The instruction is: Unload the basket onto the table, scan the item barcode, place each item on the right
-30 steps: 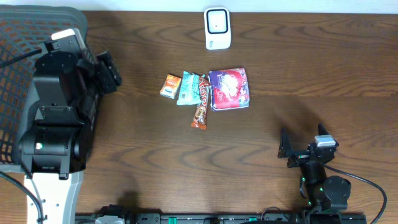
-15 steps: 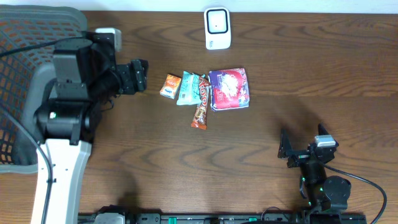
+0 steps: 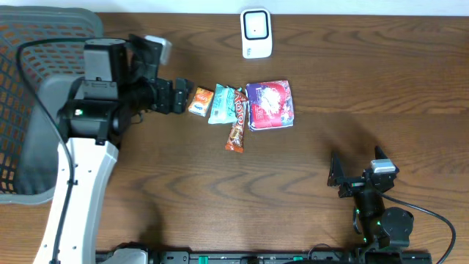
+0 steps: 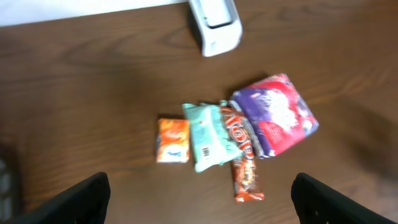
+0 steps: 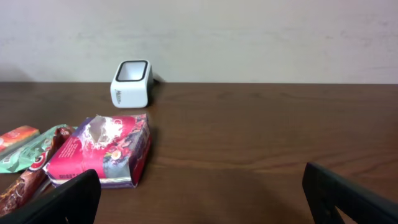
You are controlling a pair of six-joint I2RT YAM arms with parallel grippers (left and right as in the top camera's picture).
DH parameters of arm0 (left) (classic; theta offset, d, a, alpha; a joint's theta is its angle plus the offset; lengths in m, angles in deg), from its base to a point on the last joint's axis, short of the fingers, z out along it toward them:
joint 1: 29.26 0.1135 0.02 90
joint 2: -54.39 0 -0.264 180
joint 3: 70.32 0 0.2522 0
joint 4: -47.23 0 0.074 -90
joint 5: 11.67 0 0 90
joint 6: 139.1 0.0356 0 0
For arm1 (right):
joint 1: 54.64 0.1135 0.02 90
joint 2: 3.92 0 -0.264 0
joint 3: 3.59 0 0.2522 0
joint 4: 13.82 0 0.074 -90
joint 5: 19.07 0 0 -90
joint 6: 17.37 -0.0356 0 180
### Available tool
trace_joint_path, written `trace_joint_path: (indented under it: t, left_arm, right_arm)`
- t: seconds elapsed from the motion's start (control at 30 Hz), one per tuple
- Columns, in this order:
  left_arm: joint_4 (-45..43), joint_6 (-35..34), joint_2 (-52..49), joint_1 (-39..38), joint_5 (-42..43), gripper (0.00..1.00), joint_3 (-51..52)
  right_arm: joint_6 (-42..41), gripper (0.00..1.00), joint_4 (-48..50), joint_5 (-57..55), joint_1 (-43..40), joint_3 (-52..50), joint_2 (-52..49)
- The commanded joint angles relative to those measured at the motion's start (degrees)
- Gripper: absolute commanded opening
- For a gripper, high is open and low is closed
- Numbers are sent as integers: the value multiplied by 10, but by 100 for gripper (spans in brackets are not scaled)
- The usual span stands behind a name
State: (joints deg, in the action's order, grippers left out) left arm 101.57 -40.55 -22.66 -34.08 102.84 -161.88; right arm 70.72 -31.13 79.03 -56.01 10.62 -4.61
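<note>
Fingers [image 4: 81,199] of the left gripper [image 3: 178,96] stand wide apart with nothing between them. They hover well above the table [image 3: 366,95], their tips pointing at the orange packet [image 3: 200,101]. Two grippers are in view. The right gripper [image 3: 337,176] sits near the front edge of the table, well apart from the snacks, and its jaws are also spread wide and hold nothing.

Four snack items lie in one cluster at the middle of the table. The orange packet is at the left end of the cluster. Next to it is a mint-green packet [image 3: 221,105], and the left wrist view shows a barcode printed on its upper face. A red-brown chocolate bar [image 3: 237,125] lies tucked between the green packet and a purple pouch [image 3: 270,105], touching both, with its near end sticking out toward the front. The purple pouch is the largest of the four and lies at the right end.

One white barcode scanner [image 3: 256,33] stands at the back edge of the table, behind the cluster and apart from it.

One dark mesh basket [image 3: 22,88] sits on the table's left end, behind the left arm. It looks empty.
</note>
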Motion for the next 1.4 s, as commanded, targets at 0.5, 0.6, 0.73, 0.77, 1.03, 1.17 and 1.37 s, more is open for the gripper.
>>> trace_joint_path:
  t: [0.5, 0.6, 0.73, 0.77, 1.03, 1.17, 1.37]
  left_arm:
    - [-86, -104, -173, -169, -122, 100, -12]
    - [-83, -104, -181, -172, -122, 100, -12]
    - [-82, -104, -182, -168, -163, 100, -12]
    - [-84, -105, -182, -167, -181, 100, -12]
    - [-100, -187, -182, -167, -365, 100, -12]
    - [-97, -201, -182, -148, -416, 100, -12]
    - [-83, -203, -182, -91, -415, 100, -12]
  right_arm:
    - [-4, 99, -1, 0, -8, -1, 3]
    - [-4, 99, -1, 0, -8, -1, 3]
    - [-4, 99, -1, 0, -8, -1, 3]
    - [-4, 99, -1, 0, -8, -1, 3]
    - [-4, 99, -1, 0, -8, -1, 3]
    - [-4, 99, -1, 0, -8, -1, 3]
    - [-4, 99, -1, 0, -8, -1, 3]
